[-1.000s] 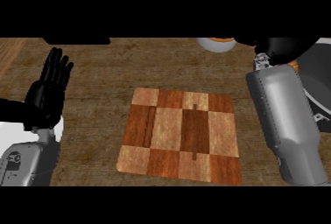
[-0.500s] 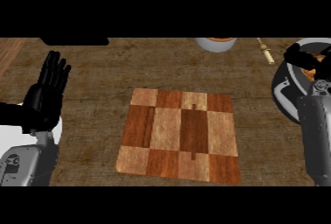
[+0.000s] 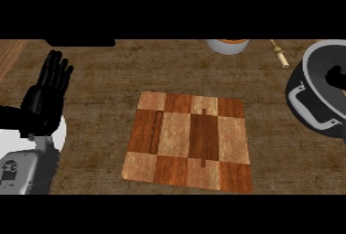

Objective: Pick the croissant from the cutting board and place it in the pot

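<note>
The wooden cutting board (image 3: 188,141) lies in the middle of the counter with nothing on it. The dark pot (image 3: 312,98) stands at the right edge, one handle facing the board. A black shape at the right edge over the pot's inside looks like part of my right hand (image 3: 336,77); its fingers are cut off by the edge. No croissant shows anywhere. My left hand (image 3: 44,98) rests open at the far left, fingers straight and pointing up, well away from the board.
A grey cup with orange contents (image 3: 228,45) stands at the back. A small brass-coloured utensil (image 3: 278,53) lies beside the pot. Something white and round (image 3: 20,139) sits partly behind my left forearm.
My right forearm has swung from beside the board to the right and out of view. The hand that held something tan over the pot now shows only as a dark shape there.
</note>
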Robot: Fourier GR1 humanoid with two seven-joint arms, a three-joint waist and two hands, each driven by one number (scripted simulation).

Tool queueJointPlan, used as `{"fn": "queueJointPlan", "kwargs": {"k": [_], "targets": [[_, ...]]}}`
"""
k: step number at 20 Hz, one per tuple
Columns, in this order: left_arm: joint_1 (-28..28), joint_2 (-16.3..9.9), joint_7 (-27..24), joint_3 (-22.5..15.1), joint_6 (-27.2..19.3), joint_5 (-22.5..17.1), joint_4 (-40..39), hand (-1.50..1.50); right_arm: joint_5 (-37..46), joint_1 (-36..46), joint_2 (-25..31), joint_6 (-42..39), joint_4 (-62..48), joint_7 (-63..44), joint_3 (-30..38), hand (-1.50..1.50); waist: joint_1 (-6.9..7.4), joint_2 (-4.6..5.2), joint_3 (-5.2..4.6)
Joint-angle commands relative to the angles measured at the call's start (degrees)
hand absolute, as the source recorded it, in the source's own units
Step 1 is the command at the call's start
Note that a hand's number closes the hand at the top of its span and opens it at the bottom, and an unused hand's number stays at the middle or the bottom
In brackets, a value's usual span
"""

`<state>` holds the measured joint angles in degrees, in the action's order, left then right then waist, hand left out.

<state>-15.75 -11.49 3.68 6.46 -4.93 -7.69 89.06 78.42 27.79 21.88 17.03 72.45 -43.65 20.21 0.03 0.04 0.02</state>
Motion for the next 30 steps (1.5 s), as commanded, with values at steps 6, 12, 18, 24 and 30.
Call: {"fn": "queueJointPlan", "kwargs": {"k": [6, 12, 18, 24, 30], "targets": [[-0.2, 1.4, 1.5, -1.1, -2.1, 1.9, 1.7, 0.00, -13.8, 1.2, 3.0, 2.0, -15.0, 8.6, 8.0, 1.50, 0.28, 0.03, 0.06], [-0.7, 1.7, -2.6, -0.8, -0.9, 2.3, -3.2, 0.00, -22.9, 2.1, 0.5, 4.5, -22.7, 18.7, 10.2, -1.50, 0.37, 0.30, 0.05], [1.5, 0.0, -1.1, 0.9, 1.3, -0.1, -0.2, 0.00, -28.2, 3.5, 2.5, 9.2, -20.9, 30.0, 11.0, -1.50, 0.41, 0.12, 0.03], [1.9, 2.4, -1.4, -0.7, -0.6, 1.2, 1.1, 0.00, -36.0, 7.3, 1.1, 14.0, -18.1, 29.5, 16.0, -1.50, 0.36, -0.05, 0.02], [1.2, 0.5, 0.6, 0.7, 0.2, 0.6, 1.5, 0.00, -48.1, 0.1, -0.6, 15.1, -9.4, 35.9, 21.6, -1.50, -0.29, -0.16, 0.02]]}}
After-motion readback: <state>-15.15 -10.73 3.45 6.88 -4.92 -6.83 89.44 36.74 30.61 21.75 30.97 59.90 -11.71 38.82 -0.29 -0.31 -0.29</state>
